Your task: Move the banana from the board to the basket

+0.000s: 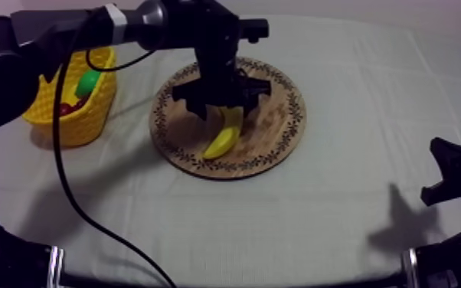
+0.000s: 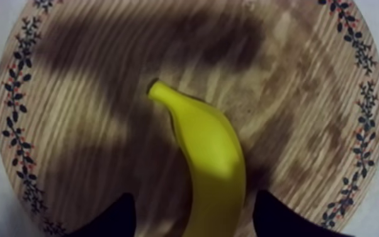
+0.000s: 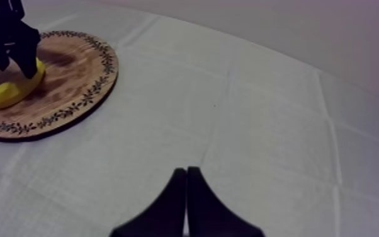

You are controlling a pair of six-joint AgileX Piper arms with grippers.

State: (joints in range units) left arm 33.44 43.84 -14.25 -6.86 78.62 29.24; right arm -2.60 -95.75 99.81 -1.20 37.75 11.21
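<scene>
Fingers (image 2: 119, 217) of the left gripper (image 1: 224, 113) stand spread astride the banana (image 1: 224, 139), which lies on the wooden board (image 1: 276, 126) toward six o'clock. Grasp, lift and carry to the yellow basket (image 1: 88, 126) at nine o'clock remain. Those of the right gripper (image 3: 186, 179) lie pressed together.

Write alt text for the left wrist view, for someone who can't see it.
A yellow banana lies on the round wooden board, with the left gripper's two black fingers apart, one on each side of it. A pattern of dark leaves and small red dots runs round the board's rim.
</scene>
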